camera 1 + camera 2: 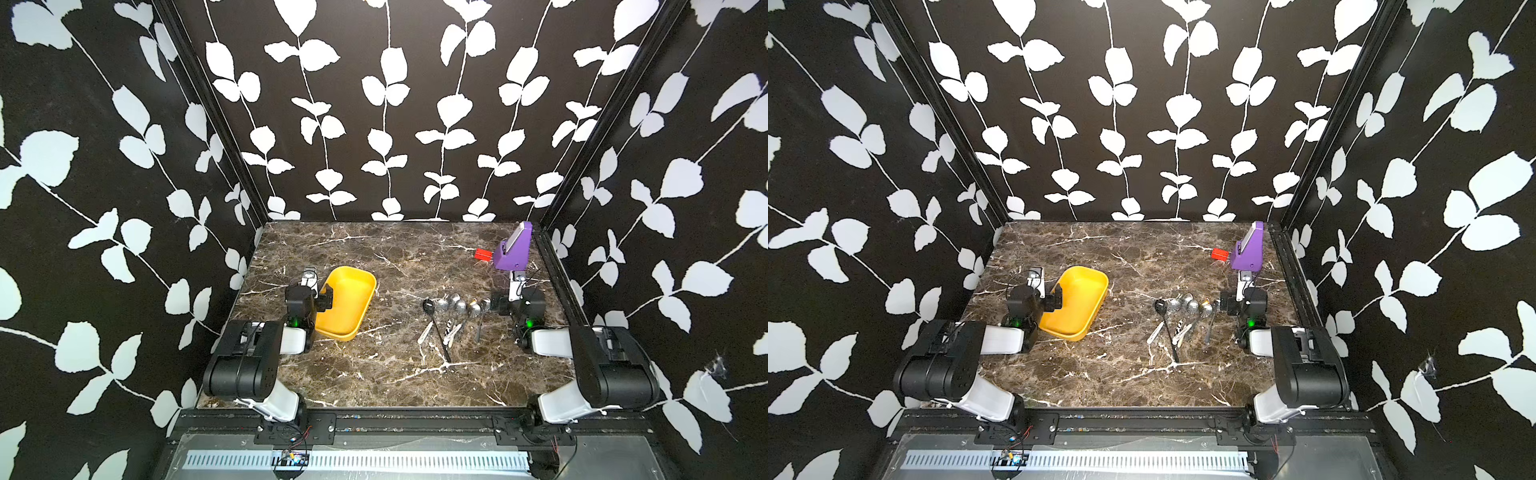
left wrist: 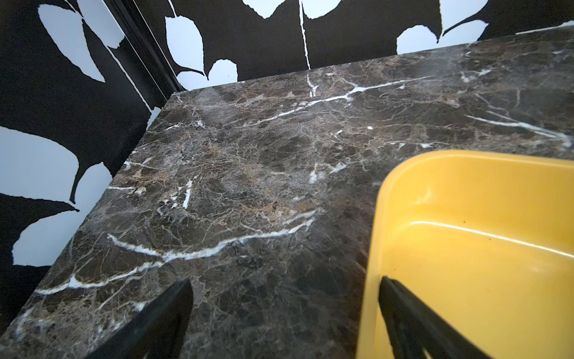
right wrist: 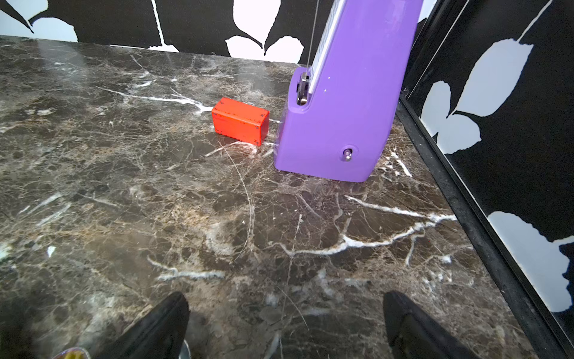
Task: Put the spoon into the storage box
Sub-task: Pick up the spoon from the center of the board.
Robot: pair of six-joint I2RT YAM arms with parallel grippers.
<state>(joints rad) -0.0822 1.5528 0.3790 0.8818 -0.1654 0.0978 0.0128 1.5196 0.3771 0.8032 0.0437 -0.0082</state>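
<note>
The storage box (image 1: pixel 347 303) (image 1: pixel 1075 301) is a shallow yellow tray lying empty on the marble table, left of centre. My left gripper (image 1: pixel 311 294) (image 2: pixel 285 279) is open and straddles the tray's left rim (image 2: pixel 377 217): one finger hangs over bare marble, the other over the tray's inside. Several spoons (image 1: pixel 455 309) (image 1: pixel 1187 308) lie side by side right of centre, bowls toward the back, one of them black (image 1: pixel 436 328). Just right of them my right gripper (image 1: pixel 515 301) (image 3: pixel 285 294) is open over bare marble, holding nothing.
A purple angular stand (image 1: pixel 513 249) (image 3: pixel 341 108) stands at the back right by the wall rail (image 3: pixel 484 223), with a small red block (image 1: pixel 482 254) (image 3: pixel 240 122) beside it. Patterned walls close in the table on three sides.
</note>
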